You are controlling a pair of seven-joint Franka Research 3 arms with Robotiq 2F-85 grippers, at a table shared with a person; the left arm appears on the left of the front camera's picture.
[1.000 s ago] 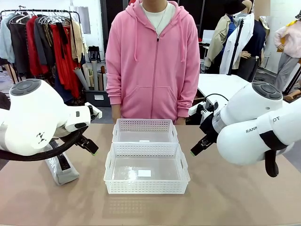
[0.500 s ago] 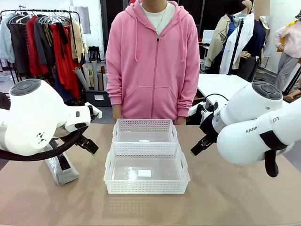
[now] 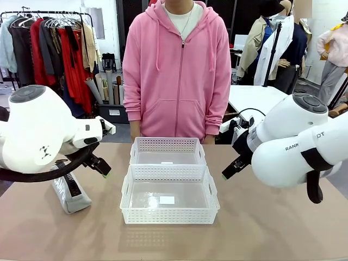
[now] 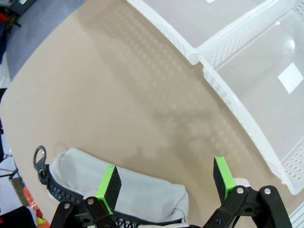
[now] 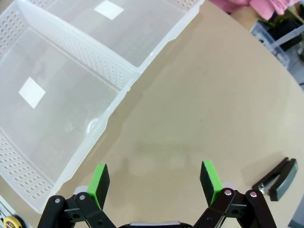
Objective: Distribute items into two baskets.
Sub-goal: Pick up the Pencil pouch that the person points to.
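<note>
Two white lattice baskets sit at the table's middle, the larger one (image 3: 169,216) nearer me and the smaller one (image 3: 166,144) behind it, both with nothing inside but a white label. A grey fabric pouch (image 3: 66,191) with a black zipper lies at the left, partly under my left arm. My left gripper (image 3: 103,168) hangs open above it; its wrist view has the pouch (image 4: 137,197) just below the open fingers (image 4: 109,183). My right gripper (image 3: 225,174) is open right of the baskets. A small black stapler (image 5: 278,179) lies on the table off to one side of that gripper (image 5: 154,183).
A person in a pink hoodie (image 3: 176,70) stands at the far edge behind the baskets, hands partly in sight. Bare tan tabletop (image 3: 272,228) lies on both sides of the baskets. Basket walls (image 4: 228,99) (image 5: 109,114) run close to each gripper.
My left arm has shifted slightly to the left and up. The right arm has barely moved. Both grippers stay open.
</note>
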